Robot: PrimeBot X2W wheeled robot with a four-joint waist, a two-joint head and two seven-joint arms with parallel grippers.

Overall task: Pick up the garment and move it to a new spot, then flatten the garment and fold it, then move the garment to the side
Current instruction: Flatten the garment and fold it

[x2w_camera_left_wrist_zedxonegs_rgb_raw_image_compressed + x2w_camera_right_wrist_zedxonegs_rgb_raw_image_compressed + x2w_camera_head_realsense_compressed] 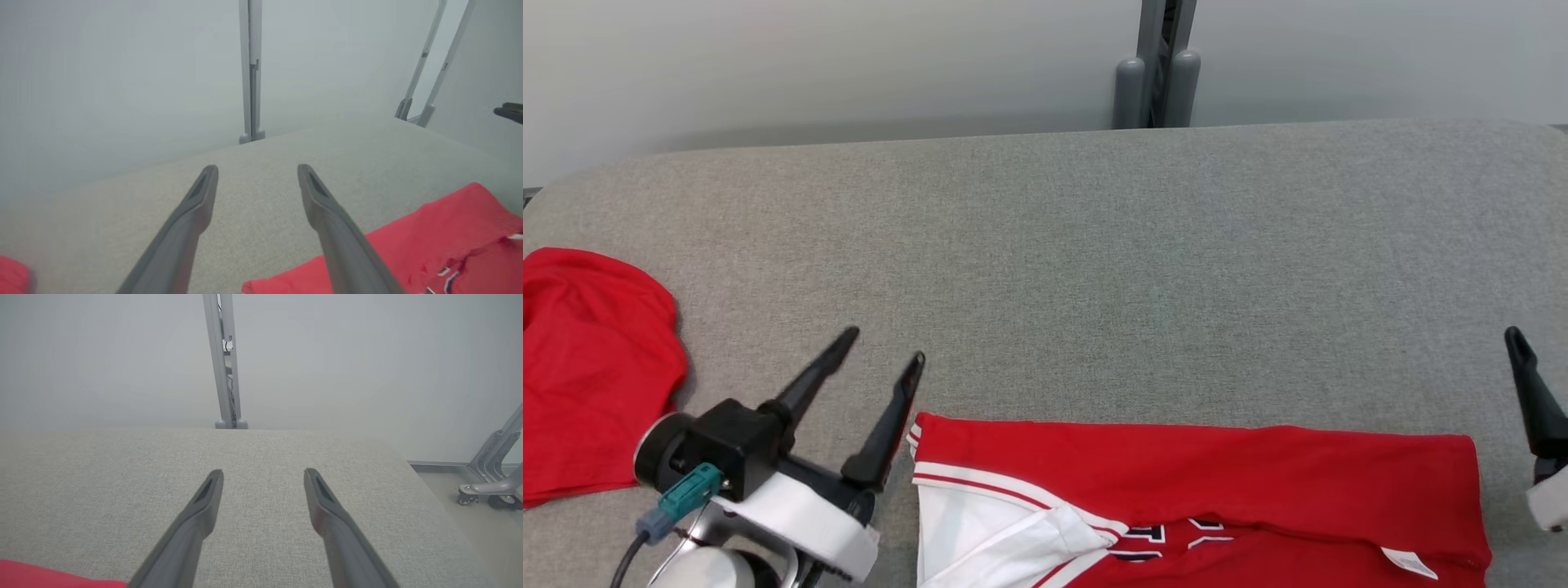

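— What lies around the garment (1201, 482)?
— It lies along the near edge of the grey desk (1094, 245), red with white trim, with a white label (1409, 562) near its right corner. A second red cloth (588, 367) sits well apart from it at the desk's left edge. A grey post (1157, 65) stands behind the far edge.
— And the hands?
— The left hand (885, 346) is released, fingers spread, just beside the garment's left end. The right hand (263, 473) is released too, fingers apart above bare desk, off the garment's right end.
— Do the views differ?
— The head view shows dark lettering on the garment. The right wrist view catches a wheeled frame (490, 486) on the floor beyond the desk's right side, and a sliver of red at its lower left.
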